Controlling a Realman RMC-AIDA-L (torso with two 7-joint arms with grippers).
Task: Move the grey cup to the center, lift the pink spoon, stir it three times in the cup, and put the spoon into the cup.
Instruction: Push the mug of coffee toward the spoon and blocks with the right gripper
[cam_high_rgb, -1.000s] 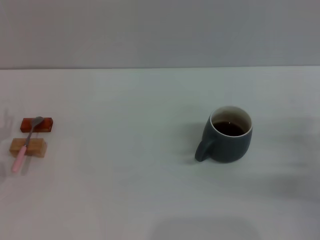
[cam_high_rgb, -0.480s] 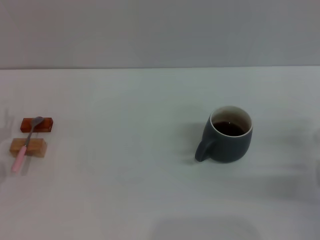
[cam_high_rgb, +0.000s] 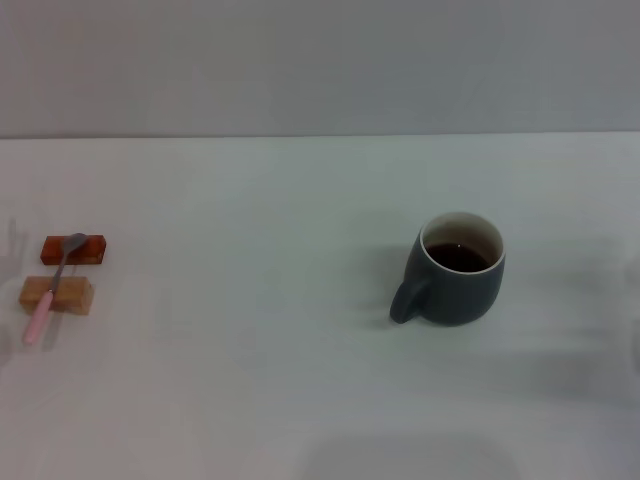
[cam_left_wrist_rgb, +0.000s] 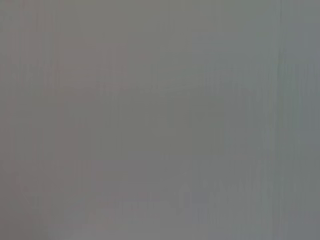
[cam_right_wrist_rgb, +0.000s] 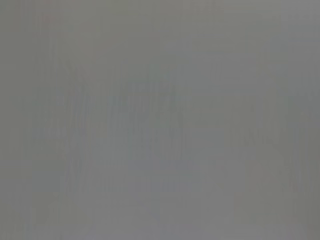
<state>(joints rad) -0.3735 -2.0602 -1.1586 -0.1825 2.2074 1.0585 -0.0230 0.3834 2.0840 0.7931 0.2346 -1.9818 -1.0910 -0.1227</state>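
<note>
- Neither the left gripper nor the right gripper appears in the head view, and both wrist views give only a flat, featureless grey, so I cannot tell how either one's fingers are set or where either one is.
- A faint blurred shading lies at the right edge of the white table (cam_high_rgb: 250, 400), and a fainter one at the left edge; what casts them cannot be made out.
- The grey cup (cam_high_rgb: 455, 272) stands upright right of the table's middle, about halfway between the far and near edges. Its loop handle points toward the near-left corner, and dark brown liquid shows inside the pale rim.
- The pink spoon (cam_high_rgb: 52, 288) lies close to the left edge, well apart from the cup. Its long axis runs nearly front to back with a slight lean: the grey metal bowl points toward the far edge and a little right, while the pink handle end points to the near edge.
- The spoon's bowl rests on the red-brown block (cam_high_rgb: 74, 249) and its neck crosses the tan block (cam_high_rgb: 56, 295); the handle tip hangs past the tan block toward the near edge.
- Compared with the head views from a second and half a second ago, cup, spoon and both blocks sit in the same places; only the shading at the right edge has shifted slightly.
</note>
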